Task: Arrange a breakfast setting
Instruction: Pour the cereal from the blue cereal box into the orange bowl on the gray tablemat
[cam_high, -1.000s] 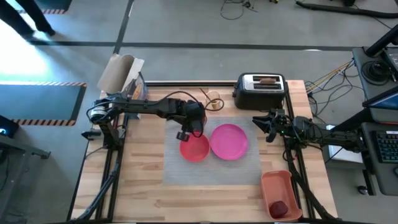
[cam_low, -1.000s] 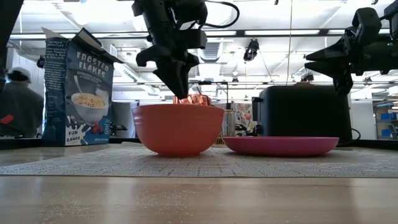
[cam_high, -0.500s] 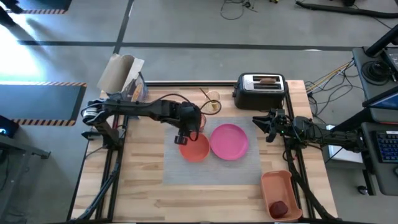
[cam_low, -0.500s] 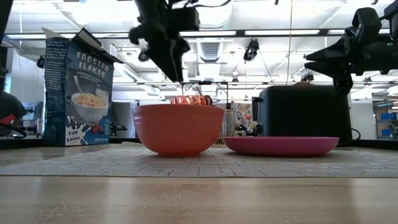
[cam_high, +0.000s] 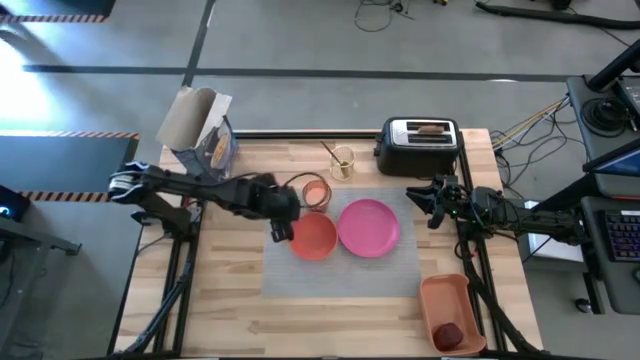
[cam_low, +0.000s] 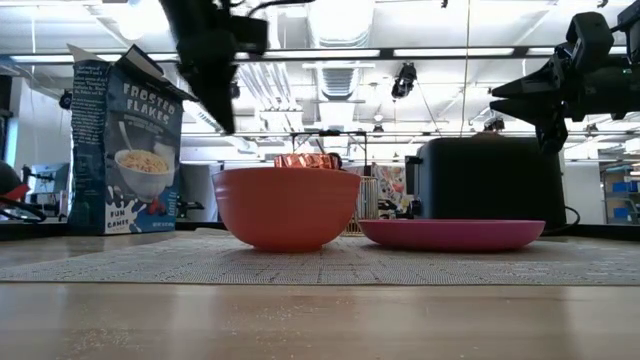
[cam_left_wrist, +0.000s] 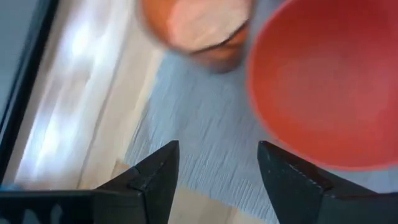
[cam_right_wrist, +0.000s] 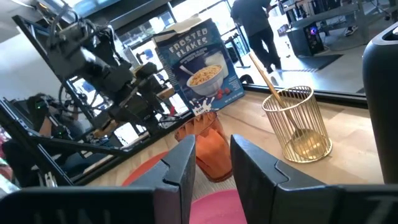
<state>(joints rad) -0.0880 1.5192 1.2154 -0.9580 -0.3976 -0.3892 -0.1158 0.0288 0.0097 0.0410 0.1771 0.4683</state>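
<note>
Pale wood planks make up the bench (cam_high: 230, 300), with a grey woven mat (cam_high: 340, 270) laid across its middle. The left gripper (cam_high: 281, 232) hangs above the mat's edge, its fingers (cam_left_wrist: 149, 180) spread apart and holding nothing — the orange-red bowl (cam_high: 314, 237) sits just ahead of them, round, smooth and matte, close to but apart from the fingertips. Just beyond the bowl, toward the back of the bench, stands the small orange cup (cam_high: 314, 192). The round pink plate (cam_high: 369, 227), shallow and plain, lies beside the bowl, on the side away from the left gripper. Open mat and bare wood lie under and behind the left gripper, giving free room toward the bench's left edge.

The right gripper (cam_high: 432, 202) waits in the air near the bench's right edge, beside the plate; its fingers are slightly parted. Ahead of it stands a gold wire holder (cam_right_wrist: 297, 124) with a stick in it, then a cereal box (cam_low: 124, 142) at the far corner. A black-and-silver toaster (cam_high: 419, 145) holds a brown toast slice (cam_high: 430, 128) — and the orange tray (cam_high: 452, 312) at the near right corner carries a small dark red fruit (cam_high: 450, 333)
</note>
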